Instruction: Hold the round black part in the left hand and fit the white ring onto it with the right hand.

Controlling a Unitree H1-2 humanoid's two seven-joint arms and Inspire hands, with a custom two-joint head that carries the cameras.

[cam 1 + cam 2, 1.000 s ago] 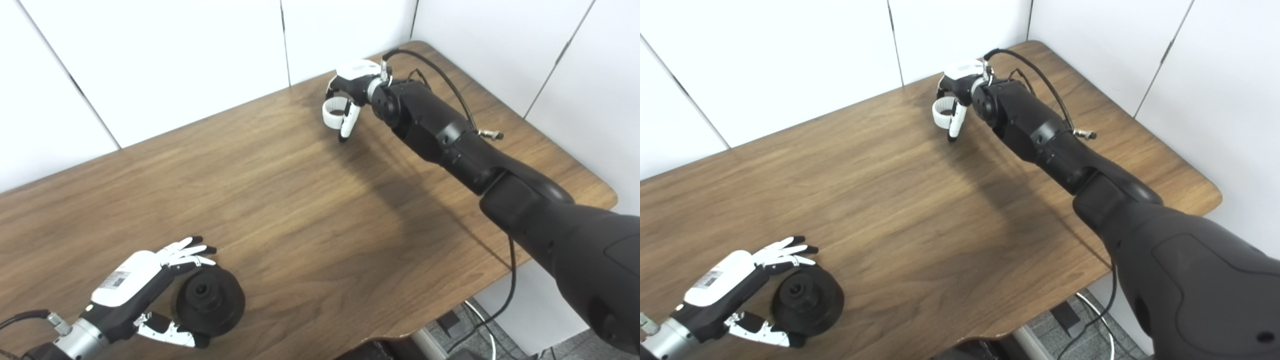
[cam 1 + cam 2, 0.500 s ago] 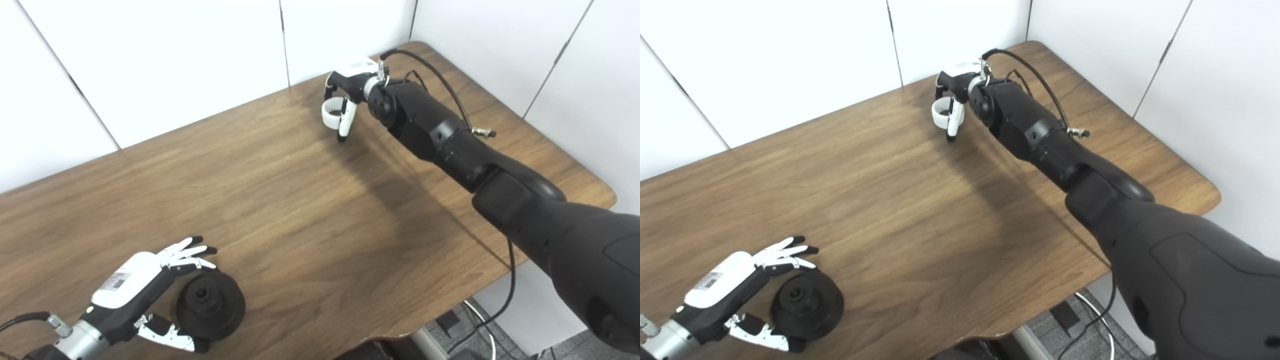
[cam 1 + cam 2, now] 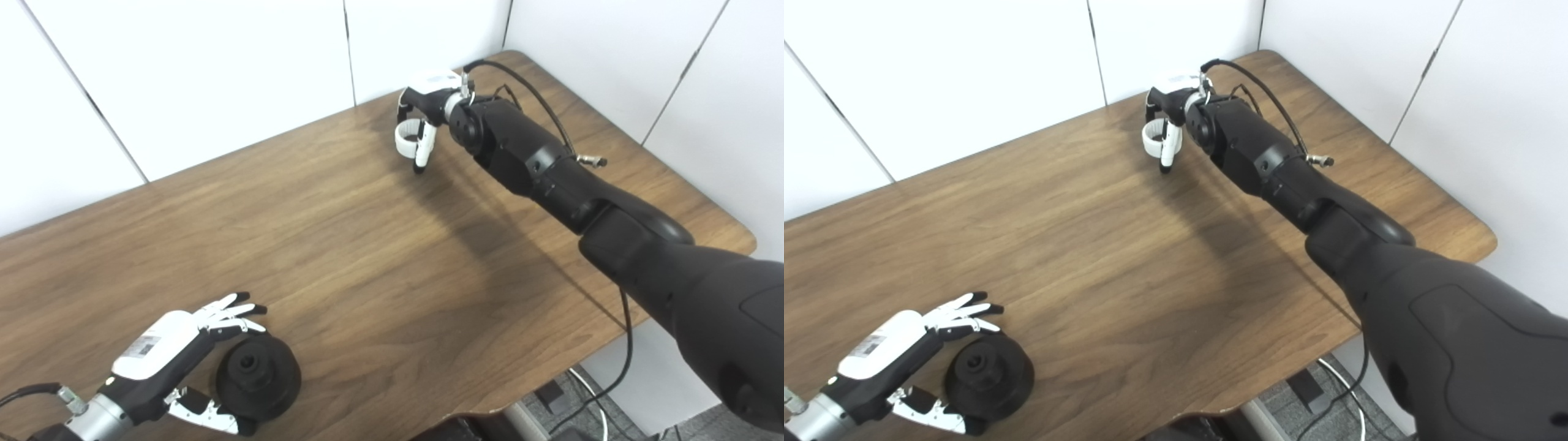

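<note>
Cables [image 3: 603,386] and a grey floor showed past the table's near edge at the lower right of the frame. Closest to the camera, at the lower left, the left hand [image 3: 168,361] lay low over the brown wood-grain table [image 3: 380,257], its white-and-black fingers [image 3: 229,309] spread apart above the round black part [image 3: 257,376] and its thumb [image 3: 208,416] reaching under the part's near side. The fingers cupped around that part without closing on it; whether they touched its rim could not be told. The round black part was a matt, disc-shaped piece lying flat on the table near the front edge, with a raised hub at its middle and a small dark hole in the hub. A wide stretch of bare table lay between it and the other hand.

Higher up, the black right arm [image 3: 551,177] crossed from the lower right of the frame toward the upper middle, a thin black cable [image 3: 539,92] looping along its wrist. At its end, near the far edge of the table, the right hand [image 3: 1167,110] pointed downward with its fingers curled around the white plastic ring [image 3: 1153,136]. The ring was a short, broad band, resting flat on the tabletop between the fingers and thumb, and well apart from the black part. Behind the table stood white wall panels [image 3: 184,73] with dark seams.
</note>
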